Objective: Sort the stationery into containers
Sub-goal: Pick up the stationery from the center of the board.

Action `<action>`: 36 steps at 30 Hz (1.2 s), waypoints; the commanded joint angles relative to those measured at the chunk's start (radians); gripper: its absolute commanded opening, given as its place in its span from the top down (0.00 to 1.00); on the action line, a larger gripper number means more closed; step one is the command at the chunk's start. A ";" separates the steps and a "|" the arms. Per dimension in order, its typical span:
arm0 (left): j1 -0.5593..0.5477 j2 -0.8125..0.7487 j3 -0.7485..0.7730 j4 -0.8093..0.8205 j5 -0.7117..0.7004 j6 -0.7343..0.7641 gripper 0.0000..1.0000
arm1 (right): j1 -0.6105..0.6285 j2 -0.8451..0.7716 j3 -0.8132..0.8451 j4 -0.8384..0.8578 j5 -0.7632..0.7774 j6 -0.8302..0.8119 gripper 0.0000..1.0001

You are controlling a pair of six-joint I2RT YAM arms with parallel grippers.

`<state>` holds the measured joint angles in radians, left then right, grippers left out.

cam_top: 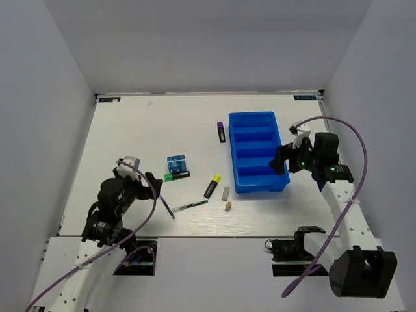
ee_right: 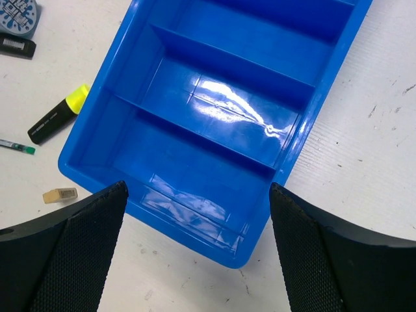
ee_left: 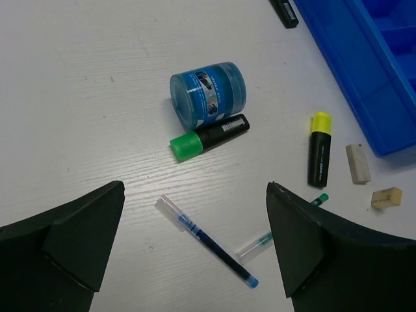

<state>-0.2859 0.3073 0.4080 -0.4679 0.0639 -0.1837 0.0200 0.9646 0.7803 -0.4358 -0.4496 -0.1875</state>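
Note:
The blue tray [cam_top: 258,151] with four long compartments stands right of centre; the compartments that show hold nothing. Left of it lie a purple-ended highlighter [cam_top: 221,132], a blue pack [cam_top: 175,162], a green-ended highlighter [cam_top: 177,175], a yellow-ended highlighter [cam_top: 212,186], a grey eraser [cam_top: 226,193], a tan piece [cam_top: 229,206], a blue pen [cam_top: 167,205] and a green pen [cam_top: 190,205]. My left gripper [ee_left: 195,188] is open and empty above the blue pen [ee_left: 208,242]. My right gripper [ee_right: 198,188] is open and empty over the tray's [ee_right: 221,110] near end.
White walls close in the table on the left, right and back. The table's front edge runs just beyond the pens. In the right wrist view the yellow-ended highlighter [ee_right: 58,116] and tan piece [ee_right: 60,194] lie left of the tray.

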 commanded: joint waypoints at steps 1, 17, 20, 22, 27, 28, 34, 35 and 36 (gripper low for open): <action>0.005 0.019 0.011 0.012 0.030 0.003 0.00 | -0.003 -0.007 0.016 0.006 -0.032 -0.012 0.10; -0.004 0.358 0.156 -0.031 -0.013 -0.218 0.16 | 0.001 -0.046 -0.019 -0.017 0.002 -0.083 0.42; -0.069 0.459 0.204 0.021 -0.048 -0.273 0.00 | 0.005 -0.040 -0.015 -0.020 -0.026 -0.073 0.09; -0.117 0.586 0.263 0.029 -0.151 -0.257 0.00 | 0.005 -0.033 -0.009 -0.021 -0.037 -0.055 0.09; -0.318 0.838 0.368 0.086 -0.351 -0.178 0.00 | 0.008 -0.006 0.013 -0.057 -0.049 -0.050 0.09; -0.328 0.869 0.420 0.089 -0.360 -0.168 0.00 | 0.008 -0.001 0.013 -0.057 -0.060 -0.046 0.09; -0.355 1.078 0.538 0.086 -0.481 -0.149 0.00 | 0.008 -0.003 0.010 -0.069 -0.067 -0.055 0.09; -0.357 1.105 0.578 0.075 -0.487 -0.148 0.00 | 0.014 -0.006 0.010 -0.069 -0.066 -0.056 0.09; -0.360 1.133 0.591 0.066 -0.528 -0.157 0.00 | 0.006 -0.006 0.008 -0.073 -0.069 -0.059 0.09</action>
<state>-0.6380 1.4117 0.9237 -0.3992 -0.3389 -0.3492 0.0246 0.9661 0.7609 -0.4988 -0.4946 -0.2436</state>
